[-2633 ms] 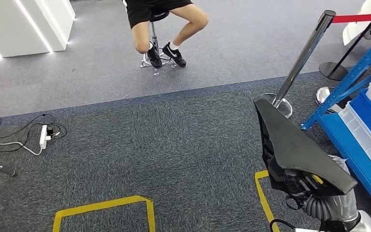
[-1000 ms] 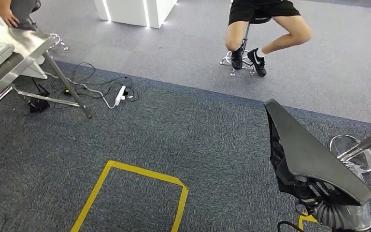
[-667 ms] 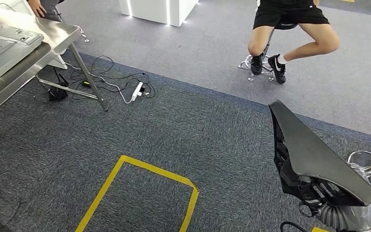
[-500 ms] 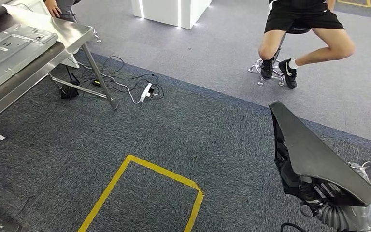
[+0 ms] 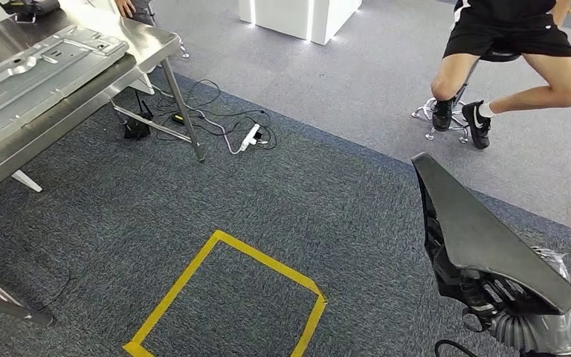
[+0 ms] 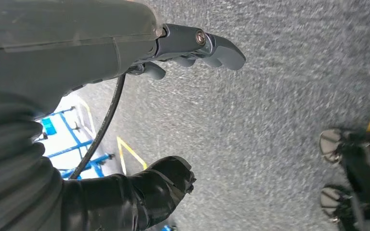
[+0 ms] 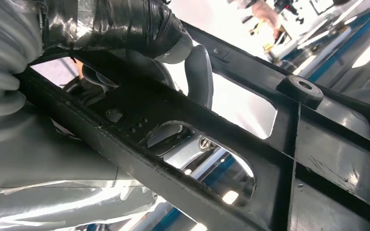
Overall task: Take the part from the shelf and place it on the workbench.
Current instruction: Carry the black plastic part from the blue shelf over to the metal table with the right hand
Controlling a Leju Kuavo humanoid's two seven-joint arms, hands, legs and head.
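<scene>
one part [image 5: 483,242] in right hand [image 7: 192,72]

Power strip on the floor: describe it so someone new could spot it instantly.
Start at the steel workbench at the upper left of the head view and follow its front leg down to the carpet. The power strip lies just right of that leg. It is the one white bar among thin dark and white cables.
</scene>
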